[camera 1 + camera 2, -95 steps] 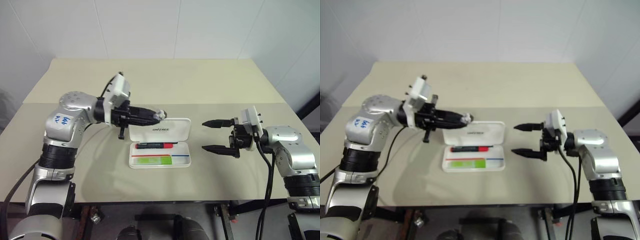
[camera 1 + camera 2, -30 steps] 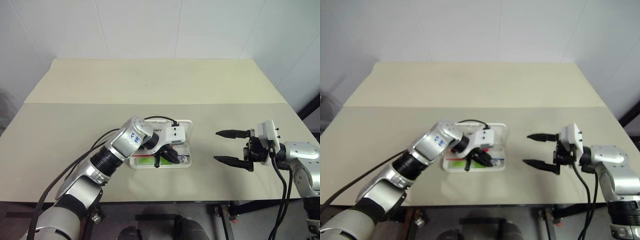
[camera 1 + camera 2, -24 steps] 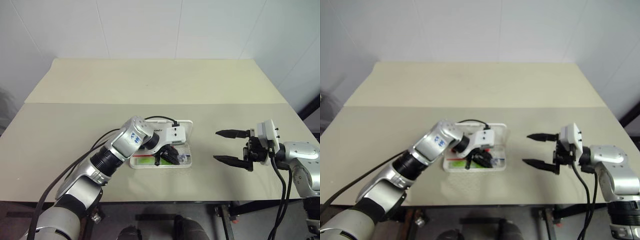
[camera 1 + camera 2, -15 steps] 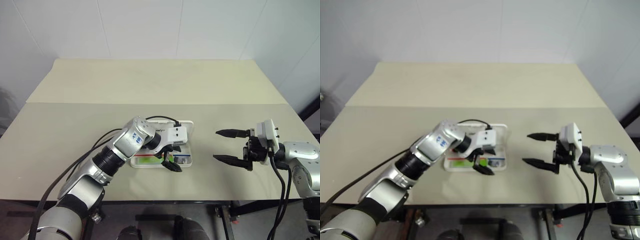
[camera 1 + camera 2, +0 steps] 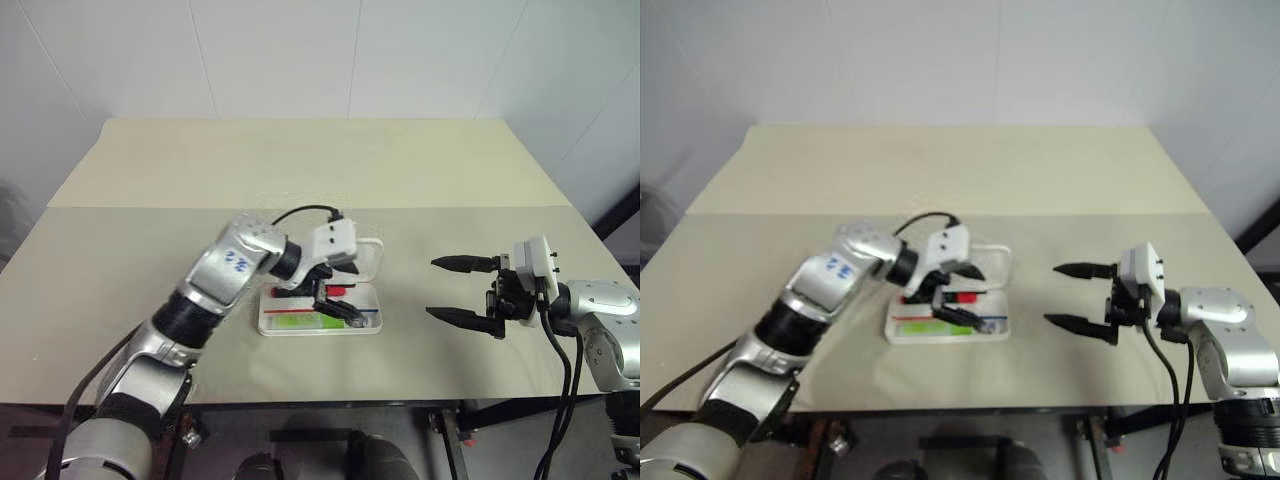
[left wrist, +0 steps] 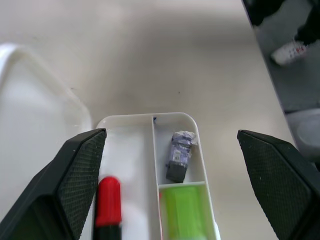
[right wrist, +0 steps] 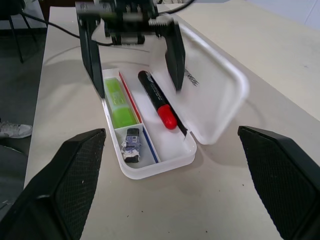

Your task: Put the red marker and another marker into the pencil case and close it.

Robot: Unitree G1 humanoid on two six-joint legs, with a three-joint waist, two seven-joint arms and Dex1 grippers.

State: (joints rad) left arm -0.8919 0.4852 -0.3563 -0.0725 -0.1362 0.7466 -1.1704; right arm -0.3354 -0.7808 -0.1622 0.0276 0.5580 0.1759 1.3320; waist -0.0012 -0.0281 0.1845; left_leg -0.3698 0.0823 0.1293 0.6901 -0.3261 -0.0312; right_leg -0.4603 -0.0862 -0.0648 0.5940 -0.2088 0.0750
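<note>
The white pencil case (image 5: 372, 327) lies open mid-table, its lid (image 7: 216, 95) tilted up at the far side. Inside, the red marker (image 7: 156, 102) lies along the long compartment beside the lid. The light-green marker (image 7: 117, 103) rests in the near compartment. My left gripper (image 5: 338, 300) hovers open just above the case, nothing between its fingers (image 6: 75, 175); the red tip (image 6: 108, 200) and green marker (image 6: 183, 213) show below it. My right gripper (image 5: 433, 288) stands open to the right of the case, apart from it and empty.
A small grey crumpled item (image 6: 179, 154) sits in the case's end compartment. The beige table (image 5: 300, 160) stretches bare behind and to both sides of the case. Its front edge lies close below the case.
My left gripper, open low over the case a second ago, has lifted clear of it. The small grey item now lies uncovered in the end compartment. The right arm has not moved.
</note>
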